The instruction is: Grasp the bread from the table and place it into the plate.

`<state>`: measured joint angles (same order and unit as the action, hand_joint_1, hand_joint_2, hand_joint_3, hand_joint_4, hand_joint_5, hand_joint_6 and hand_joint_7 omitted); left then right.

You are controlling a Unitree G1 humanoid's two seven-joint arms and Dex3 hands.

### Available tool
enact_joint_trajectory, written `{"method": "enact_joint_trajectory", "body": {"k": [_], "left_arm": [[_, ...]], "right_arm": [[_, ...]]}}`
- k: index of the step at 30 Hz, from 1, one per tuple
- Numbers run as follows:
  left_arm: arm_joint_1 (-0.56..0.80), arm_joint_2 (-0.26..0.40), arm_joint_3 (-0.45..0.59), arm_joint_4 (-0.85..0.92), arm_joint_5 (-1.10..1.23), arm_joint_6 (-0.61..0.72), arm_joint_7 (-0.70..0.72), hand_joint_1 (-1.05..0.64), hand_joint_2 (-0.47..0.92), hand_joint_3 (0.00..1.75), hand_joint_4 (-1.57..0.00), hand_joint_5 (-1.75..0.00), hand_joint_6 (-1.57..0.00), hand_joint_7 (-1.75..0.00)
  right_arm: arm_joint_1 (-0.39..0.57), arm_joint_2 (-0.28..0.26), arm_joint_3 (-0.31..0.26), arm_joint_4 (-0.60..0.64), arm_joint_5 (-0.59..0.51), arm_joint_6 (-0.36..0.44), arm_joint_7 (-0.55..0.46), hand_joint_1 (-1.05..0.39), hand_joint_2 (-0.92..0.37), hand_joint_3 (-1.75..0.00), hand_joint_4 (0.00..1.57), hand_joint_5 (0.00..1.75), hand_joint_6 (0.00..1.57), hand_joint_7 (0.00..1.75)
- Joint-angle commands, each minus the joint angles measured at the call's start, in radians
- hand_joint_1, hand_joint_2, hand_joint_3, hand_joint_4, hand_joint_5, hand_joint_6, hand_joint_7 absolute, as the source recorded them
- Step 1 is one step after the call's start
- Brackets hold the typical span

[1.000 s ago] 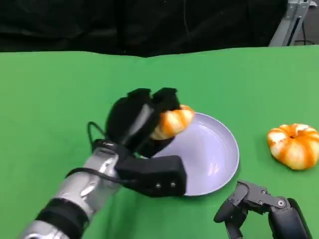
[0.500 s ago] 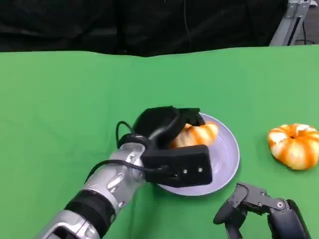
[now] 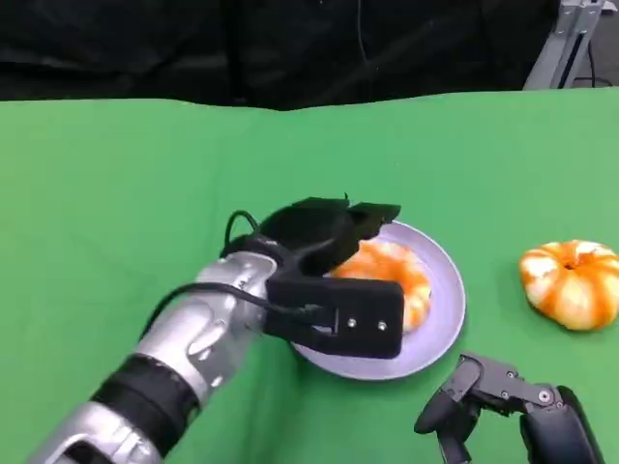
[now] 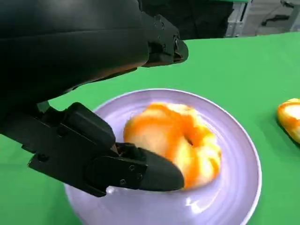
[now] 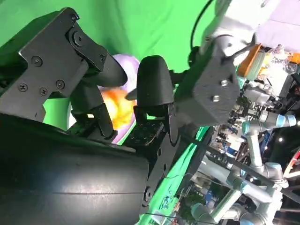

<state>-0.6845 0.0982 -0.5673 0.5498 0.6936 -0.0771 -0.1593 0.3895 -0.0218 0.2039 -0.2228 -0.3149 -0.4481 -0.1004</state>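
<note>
bread (image 3: 389,273): lying in the plate (image 3: 440,319)
left robot hand (image 3: 334,259): fingers apart around bread
right robot hand (image 3: 503,396): empty, fingers curled

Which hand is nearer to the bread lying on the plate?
Left. The left hand is over the plate, its fingers around the bread. The right hand is held above the table, off the plate's near edge and apart from the bread.

The left hand (image 3: 334,275) is black and blocky with small pale screws, on a silver forearm (image 3: 198,338) with a black band and thin black cables. The right hand (image 3: 508,406) is black with a round silver fastener.
</note>
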Motion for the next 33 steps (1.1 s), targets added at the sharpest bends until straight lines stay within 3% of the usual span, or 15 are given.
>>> {"method": "enact_joint_trajectory", "body": {"k": [1, 8, 13, 17, 21, 29, 30, 31, 33], "left_arm": [[0.043, 0.062, 0.026, -0.112, -0.024, 0.009, -0.069, -0.88, 0.92, 0.41, -0.06, -0.04, -0.12, -0.04], [0.161, 0.130, 0.157, -0.358, -0.188, 0.024, -0.170, -0.76, 0.92, 0.34, -0.16, -0.10, -0.20, -0.07], [0.188, 0.147, 0.183, -0.415, -0.222, 0.037, -0.198, -0.70, 0.92, 0.32, -0.21, -0.14, -0.22, -0.07], [0.360, 0.165, 0.323, -0.533, -0.378, -0.064, -0.145, -0.55, 0.92, 0.26, -0.44, -0.29, -0.40, -0.14], [0.454, 0.141, 0.392, -0.593, -0.489, -0.081, -0.143, -0.46, 0.92, 0.20, -0.48, -0.53, -0.53, -0.11], [0.460, 0.139, 0.397, -0.600, -0.493, -0.080, -0.149, -0.45, 0.92, 0.19, -0.46, -0.60, -0.56, -0.10], [0.585, 0.099, 0.453, -0.631, -0.584, -0.175, -0.115, -0.45, 0.92, 0.19, -0.46, -0.60, -0.56, -0.10], [0.684, 0.066, 0.498, -0.656, -0.656, -0.248, -0.089, -0.24, 0.85, 0.38, -0.66, -0.98, -0.80, -0.40], [0.806, 0.024, 0.546, -0.689, -0.747, -0.329, -0.063, -0.10, 0.62, 0.86, -0.76, -1.29, -0.81, -0.89]], "right_arm": [[-0.001, -0.007, -0.009, -0.001, 0.011, -0.002, -0.002, 0.00, -0.29, -1.38, 0.82, 1.59, 0.85, 1.27], [-0.002, -0.005, -0.009, -0.005, 0.016, 0.008, 0.002, 0.00, -0.29, -1.37, 0.83, 1.59, 0.86, 1.27], [-0.004, -0.005, -0.008, -0.004, 0.015, 0.008, 0.002, -0.01, -0.29, -1.37, 0.83, 1.60, 0.86, 1.27], [-0.002, -0.003, -0.007, -0.007, 0.011, 0.013, 0.001, -0.01, -0.30, -1.35, 0.83, 1.58, 0.86, 1.28], [-0.001, -0.005, -0.007, -0.009, 0.012, 0.010, 0.001, -0.02, -0.30, -1.34, 0.83, 1.58, 0.86, 1.28], [-0.001, -0.005, -0.007, -0.009, 0.012, 0.010, 0.001, -0.02, -0.30, -1.34, 0.83, 1.58, 0.86, 1.28], [-0.003, -0.004, -0.008, -0.009, 0.016, 0.012, 0.003, -0.02, -0.30, -1.34, 0.83, 1.58, 0.86, 1.28], [-0.004, -0.004, -0.008, -0.010, 0.019, 0.015, 0.005, -0.02, -0.30, -1.34, 0.83, 1.58, 0.85, 1.28], [-0.005, -0.003, -0.009, -0.012, 0.019, 0.019, 0.006, -0.02, -0.29, -1.35, 0.84, 1.58, 0.85, 1.28]]}}
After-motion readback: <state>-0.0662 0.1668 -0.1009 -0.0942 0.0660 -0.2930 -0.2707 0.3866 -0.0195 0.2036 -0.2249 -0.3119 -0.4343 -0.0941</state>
